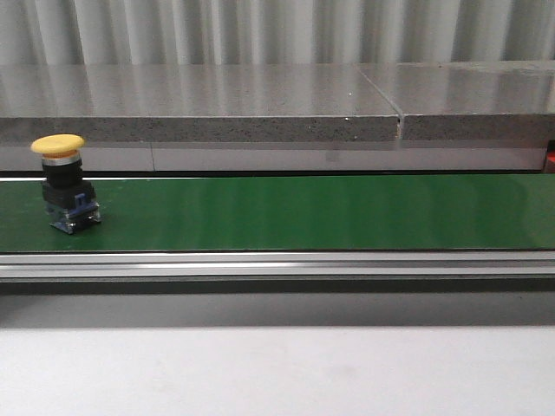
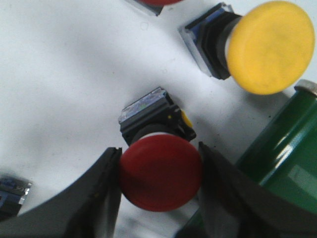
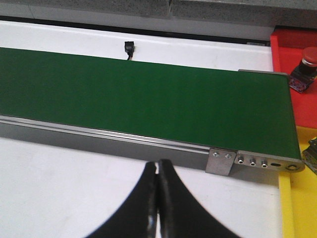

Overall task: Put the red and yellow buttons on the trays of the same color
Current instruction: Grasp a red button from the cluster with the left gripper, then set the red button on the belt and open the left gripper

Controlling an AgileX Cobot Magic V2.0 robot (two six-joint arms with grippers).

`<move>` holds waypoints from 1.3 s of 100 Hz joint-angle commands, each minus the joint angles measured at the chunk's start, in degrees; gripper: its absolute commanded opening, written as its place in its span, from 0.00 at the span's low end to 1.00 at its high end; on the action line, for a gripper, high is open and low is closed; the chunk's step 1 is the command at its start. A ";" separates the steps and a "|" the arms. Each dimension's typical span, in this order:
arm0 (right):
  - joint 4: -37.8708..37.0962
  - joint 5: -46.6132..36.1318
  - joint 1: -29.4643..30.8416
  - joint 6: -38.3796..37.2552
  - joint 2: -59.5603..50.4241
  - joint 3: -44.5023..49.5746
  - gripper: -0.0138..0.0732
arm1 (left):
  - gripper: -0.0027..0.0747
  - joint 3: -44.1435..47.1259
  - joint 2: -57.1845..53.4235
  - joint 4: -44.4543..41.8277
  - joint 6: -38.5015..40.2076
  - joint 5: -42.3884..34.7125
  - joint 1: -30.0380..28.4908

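While a yellow button (image 1: 67, 182) stands upright on the left part of the green belt (image 1: 303, 212), we see the left gripper (image 2: 159, 171) pinching a red button (image 2: 160, 172) by its cap over the white table (image 2: 64, 84). The right gripper (image 3: 157, 198) hangs pressed together near the belt's right end, beside what looks like a red tray (image 3: 292, 54).

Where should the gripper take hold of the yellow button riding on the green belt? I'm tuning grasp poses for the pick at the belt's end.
The yellow button stands upright on the conveyor belt, its wide cap on top, a narrower black body below. Coming from above, I would close the fingers across the cap's opposite edges, or just beneath it on the black collar, where the overhanging cap should resist slipping.
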State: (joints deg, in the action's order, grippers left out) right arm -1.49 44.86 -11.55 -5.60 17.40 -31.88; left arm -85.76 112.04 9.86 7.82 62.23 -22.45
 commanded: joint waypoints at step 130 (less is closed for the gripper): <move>-0.16 -3.89 0.09 0.60 0.56 -1.21 0.08 | 0.21 2.31 -17.54 -0.67 -10.42 7.74 10.20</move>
State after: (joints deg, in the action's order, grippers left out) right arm -1.49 44.86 -11.55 -5.60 17.40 -31.88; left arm -82.16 96.54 8.37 -2.66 70.07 -12.70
